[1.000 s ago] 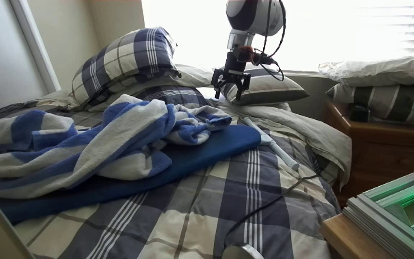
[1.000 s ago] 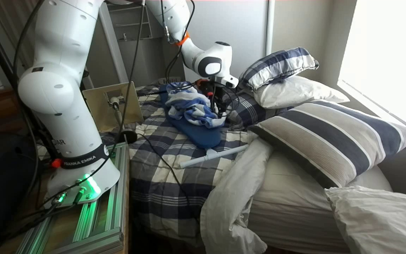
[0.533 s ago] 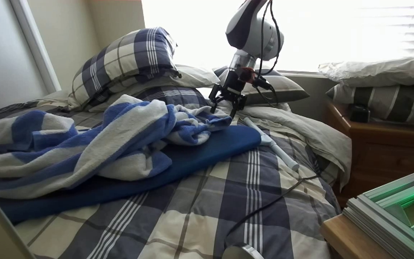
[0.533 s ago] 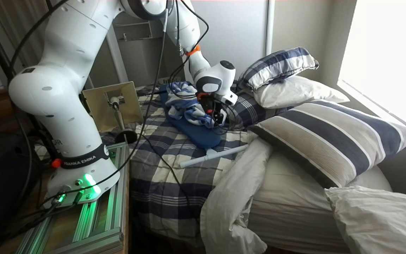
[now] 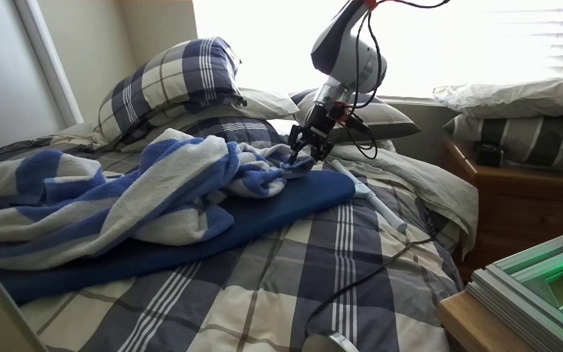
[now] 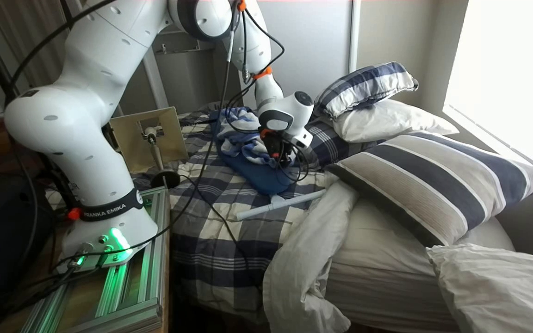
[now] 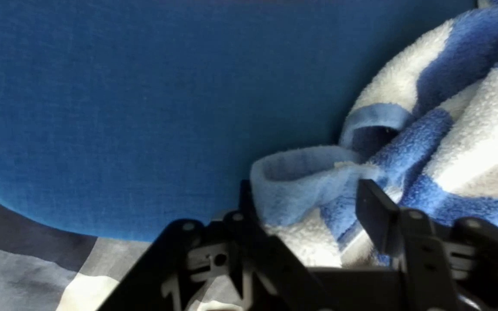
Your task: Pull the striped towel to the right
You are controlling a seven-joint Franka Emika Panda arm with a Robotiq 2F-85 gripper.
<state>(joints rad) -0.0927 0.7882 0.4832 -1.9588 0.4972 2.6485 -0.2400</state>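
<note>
The blue-and-white striped towel (image 5: 179,186) lies bunched on a dark blue padded board (image 5: 306,195) on the bed. It also shows in an exterior view (image 6: 238,143), partly hidden by the arm. My gripper (image 5: 306,159) is at the towel's end near the board's rounded tip, tilted, fingers pointing down. In the wrist view the fingers (image 7: 305,190) are apart, with a pale blue folded edge of the towel (image 7: 314,190) between them. The left finger touches or nearly touches the fold; the right finger stands in front of the towel. The gripper's tips are hidden in an exterior view (image 6: 285,159).
A pale metal leg (image 5: 374,200) sticks out past the board's tip. A plaid pillow (image 5: 174,78) and a striped pillow (image 6: 442,175) lie at the window side. A dark cable (image 5: 359,281) crosses the plaid bedding (image 5: 262,303). A wooden nightstand (image 5: 530,205) stands beside the bed.
My gripper has come down from above the towel's end and tilted, so its fingers now sit at the towel's edge. The towel shows little movement.
</note>
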